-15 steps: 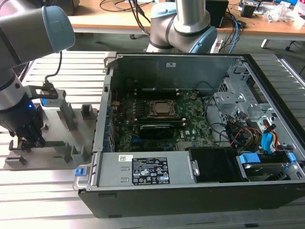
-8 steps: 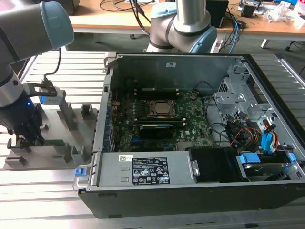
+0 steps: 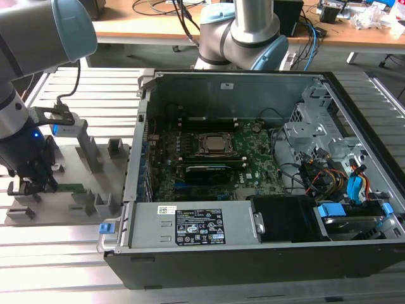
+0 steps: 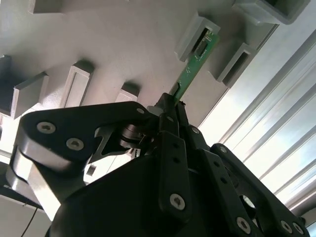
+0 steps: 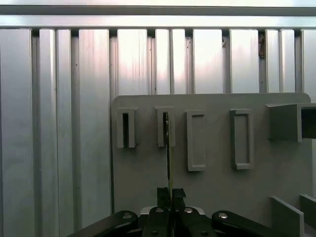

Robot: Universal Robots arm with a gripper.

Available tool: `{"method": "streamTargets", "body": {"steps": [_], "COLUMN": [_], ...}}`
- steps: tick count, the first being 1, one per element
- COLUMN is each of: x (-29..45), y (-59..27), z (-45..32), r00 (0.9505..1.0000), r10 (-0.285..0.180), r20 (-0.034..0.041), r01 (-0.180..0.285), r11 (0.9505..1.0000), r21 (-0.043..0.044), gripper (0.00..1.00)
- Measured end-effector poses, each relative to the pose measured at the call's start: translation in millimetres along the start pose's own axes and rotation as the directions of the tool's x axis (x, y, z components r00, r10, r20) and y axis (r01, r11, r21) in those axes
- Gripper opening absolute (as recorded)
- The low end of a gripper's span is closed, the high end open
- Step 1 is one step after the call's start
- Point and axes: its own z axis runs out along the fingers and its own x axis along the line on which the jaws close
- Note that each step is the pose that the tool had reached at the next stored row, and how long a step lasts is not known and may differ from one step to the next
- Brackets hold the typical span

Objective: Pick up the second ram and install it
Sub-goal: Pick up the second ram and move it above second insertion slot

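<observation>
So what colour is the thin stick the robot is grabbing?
Green. The ram stick shows it best in the second wrist view, pinched by the gripper.

Thin green ram stick [image 4: 193, 66] stands on edge on the grey tray [image 4: 123, 44], one end in a slotted block [image 4: 190, 34], pinched near its middle by the gripper [image 4: 173, 101].

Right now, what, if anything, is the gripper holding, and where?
The second ram, pinched by the fingers near its middle; one end sits in a slot of the gray fixture.

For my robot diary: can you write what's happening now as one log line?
claw: shut on second ram | ram: far end in grey holder | install: not done
</observation>
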Motion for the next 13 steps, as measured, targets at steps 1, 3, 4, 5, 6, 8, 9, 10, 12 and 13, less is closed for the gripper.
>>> {"method": "streamTargets", "body": {"steps": [1, 3, 4, 5, 6, 8, 9, 10, 12, 13], "x": [-0.1, -0.1, -0.2, -0.2, -0.3, -0.4, -0.4, -0.5, -0.5, -0.6], "y": [0.0, 0.0, 0.1, 0.1, 0.1, 0.2, 0.2, 0.2, 0.3, 0.3], "z": [-2.0, -4.3, -6.3, -7.9, -10.0, -15.3, -16.3, -17.2, -21.4, -23.4], "r00": [1.0, 1.0, 1.0, 1.0, 1.0, 1.0, 1.0, 1.0, 1.0, 1.0], "r10": [0.0, 0.0, 0.0, 0.0, 0.0, 0.0, 0.0, 0.0, 0.0, 0.0], "r20": [-0.0001, 0.0, -0.0001, -0.0002, -0.0001, -0.0001, -0.0002, -0.0001, -0.0001, -0.0001], "r01": [0.0, 0.0, 0.0, 0.0, 0.0, 0.0, 0.0, 0.0, 0.0, 0.0], "r11": [1.0, 1.0, 1.0, 1.0, 1.0, 1.0, 1.0, 1.0, 1.0, 1.0], "r21": [0.0, 0.0001, 0.0, -0.0001, 0.0, 0.0, 0.0, 0.0001, 0.0001, 0.0001], "gripper": [0.14, 0.14, 0.14, 0.14, 0.14, 0.14, 0.14, 0.14, 0.14, 0.14]}}
